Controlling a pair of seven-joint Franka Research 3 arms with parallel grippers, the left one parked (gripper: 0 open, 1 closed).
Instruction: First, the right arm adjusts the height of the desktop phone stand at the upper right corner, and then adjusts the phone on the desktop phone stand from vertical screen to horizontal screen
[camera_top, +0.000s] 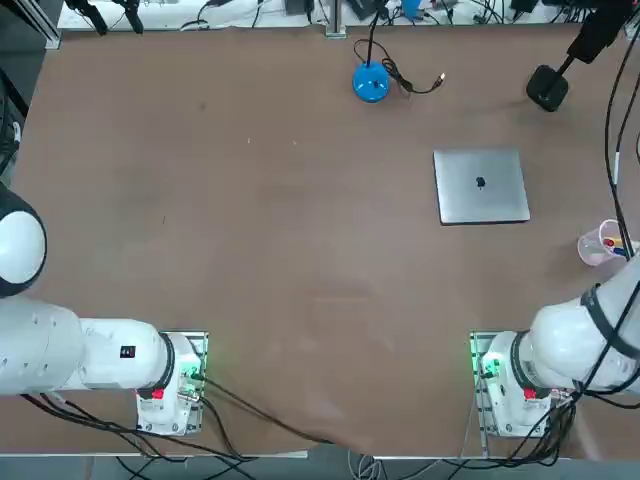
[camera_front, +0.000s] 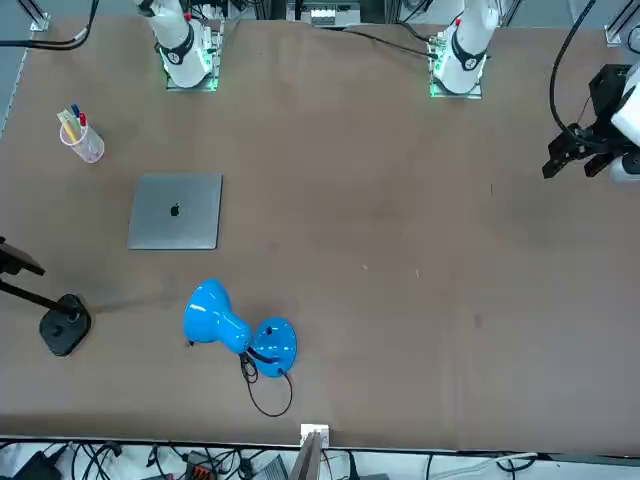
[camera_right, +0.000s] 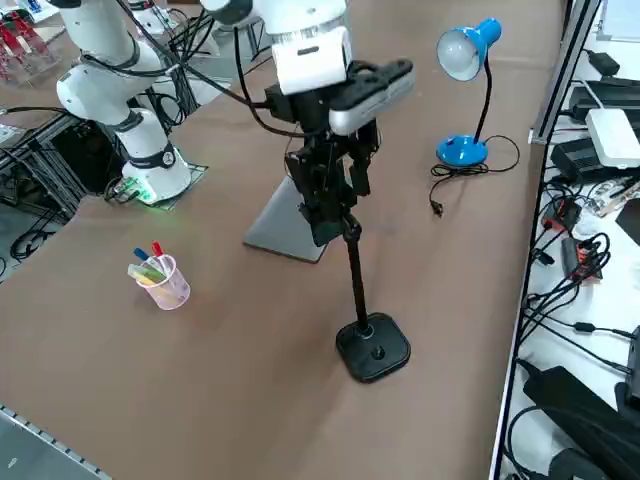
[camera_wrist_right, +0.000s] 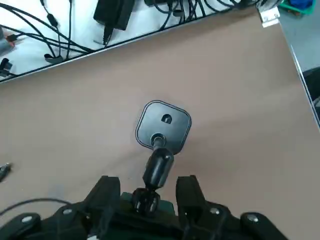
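The desktop phone stand has a black rounded base (camera_right: 373, 348) on the table's far right corner, with a thin pole (camera_right: 355, 275) rising from it. The same base (camera_wrist_right: 163, 126) appears in the wrist view, and again from above (camera_top: 547, 87). My right gripper (camera_right: 324, 215) hangs over the pole's top, pointing down. Its fingers (camera_wrist_right: 107, 192) stand either side of the black joint knob (camera_wrist_right: 145, 201) at the pole's upper end, with a gap on each side, so my right gripper (camera_wrist_right: 147, 186) is open. No phone can be seen on the stand.
A flat silver laptop (camera_top: 481, 186) lies just inward of the stand. A blue desk lamp (camera_top: 370, 82) with a black cable stands at the far edge. A clear cup of pens (camera_top: 600, 243) sits near the right edge. Cables and boxes (camera_right: 590, 250) crowd the shelf beyond the table.
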